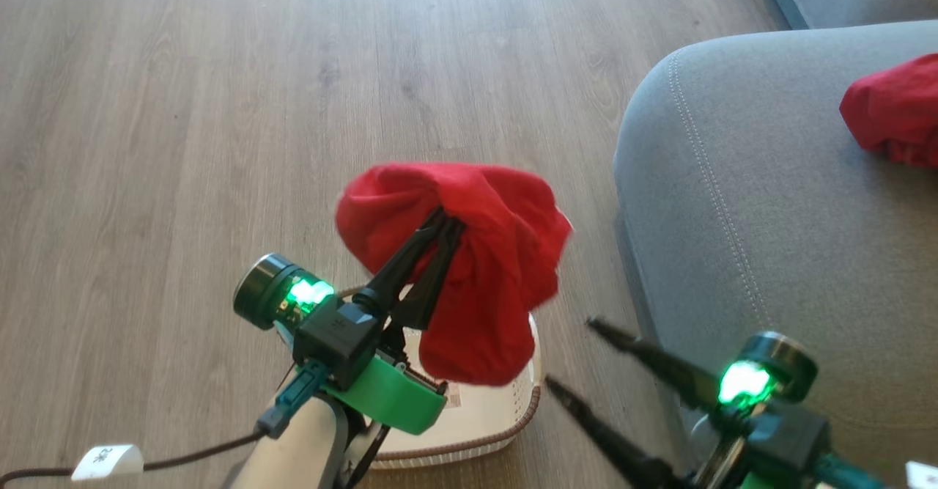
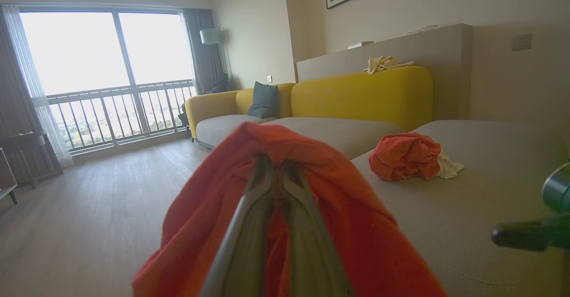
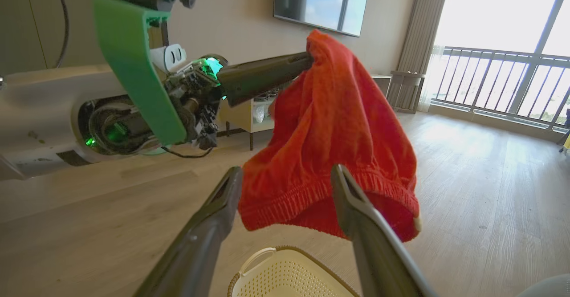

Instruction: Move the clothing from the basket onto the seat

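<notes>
Clothing (image 1: pixel 498 284) of bright red hangs in the air from the left hand (image 1: pixel 448 221). The two fingers of this hand are clenched on the top of the fabric, and the cloth falls down around them on both sides. Below it the basket (image 1: pixel 513 408) stands on the wooden floor (image 1: pixel 220 108), just beside the front of the seat (image 1: pixel 769 218). In the right wrist view the lower edge of the hanging piece is above the basket rim and apart from it.

The right hand (image 1: pixel 569 351) is released, with its fingers spread wide and nothing between them. It is low, between the basket and the rounded edge of the seat, and it points toward the hanging piece. In the right wrist view the elastic hem of the red fabric shows behind these two fingers.

Farther away, a second red piece (image 1: pixel 894 111) lies crumpled on the grey cushion of the seat, well apart from both hands. The left wrist view shows a white part at its side.
</notes>
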Tool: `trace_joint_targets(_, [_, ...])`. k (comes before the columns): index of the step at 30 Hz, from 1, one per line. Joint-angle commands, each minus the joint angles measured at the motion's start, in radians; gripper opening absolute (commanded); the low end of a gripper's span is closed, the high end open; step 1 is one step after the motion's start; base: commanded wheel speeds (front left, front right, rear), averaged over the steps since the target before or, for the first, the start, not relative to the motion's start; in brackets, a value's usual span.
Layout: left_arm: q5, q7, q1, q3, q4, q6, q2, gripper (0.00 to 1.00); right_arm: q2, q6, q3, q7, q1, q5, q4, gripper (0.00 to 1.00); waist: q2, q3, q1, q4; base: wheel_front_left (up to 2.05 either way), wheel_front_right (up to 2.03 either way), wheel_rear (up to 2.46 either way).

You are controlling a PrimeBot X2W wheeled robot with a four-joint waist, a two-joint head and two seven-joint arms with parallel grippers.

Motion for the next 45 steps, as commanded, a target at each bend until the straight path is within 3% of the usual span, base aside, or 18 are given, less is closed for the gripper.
trace_joint_targets(1, [0.008,-0.010,-0.022,0.043,-0.031,-0.003,-0.001,0.00,-0.007,0.000,-0.022,-0.007,-0.041,0.016,-0.044,1.00,0.0000,0.002,-0.0001,-0.003,0.00,0.00,0.00])
trace_joint_targets(5, [0.013,-0.010,-0.024,0.036,-0.032,-0.003,-0.001,0.00,0.012,0.000,-0.063,-0.007,-0.050,-0.004,-0.033,1.00,0.0000,0.004,-0.0001,-0.003,0.00,0.00,0.00])
trace_joint_targets(15, [0.028,-0.010,-0.047,-0.031,-0.039,0.000,-0.001,0.00,0.081,0.000,-0.033,-0.007,-0.104,-0.049,0.054,1.00,0.0000,0.000,-0.0001,0.025,0.00,0.00,0.00])
trace_joint_targets(26, [0.013,-0.010,-0.059,-0.107,-0.041,0.006,-0.001,0.00,0.182,0.000,-0.078,-0.005,-0.158,-0.072,0.213,1.00,0.0000,-0.004,-0.0001,0.057,0.00,0.00,0.00])
trace_joint_targets(33, [0.004,-0.010,-0.062,-0.163,-0.047,-0.002,-0.001,0.00,0.225,0.000,-0.028,-0.006,-0.202,-0.149,0.293,1.00,0.0000,-0.007,-0.0001,0.073,0.00,0.00,0.00])
trace_joint_targets(42, [-0.004,-0.010,-0.059,-0.202,-0.041,-0.007,-0.001,0.00,0.298,0.000,-0.041,-0.006,-0.221,-0.176,0.351,1.00,0.0000,-0.013,-0.0001,0.081,0.00,0.00,0.00])
trace_joint_targets(43, [-0.004,-0.010,-0.058,-0.206,-0.040,-0.008,-0.001,0.00,0.306,0.000,-0.044,-0.006,-0.217,-0.161,0.359,0.59,0.0000,-0.013,-0.0001,0.083,0.00,0.00,0.00])
trace_joint_targets(44, [-0.004,-0.010,-0.058,-0.208,-0.040,-0.009,-0.001,0.00,0.313,0.000,-0.050,-0.006,-0.216,-0.151,0.365,0.00,0.0000,-0.012,-0.0001,0.084,0.00,0.00,0.00])
trace_joint_targets(45, [-0.005,-0.010,-0.058,-0.211,-0.040,-0.009,-0.001,0.00,0.318,0.000,-0.062,-0.006,-0.217,-0.150,0.368,0.00,0.0000,-0.011,-0.0001,0.085,0.00,0.00,0.00])
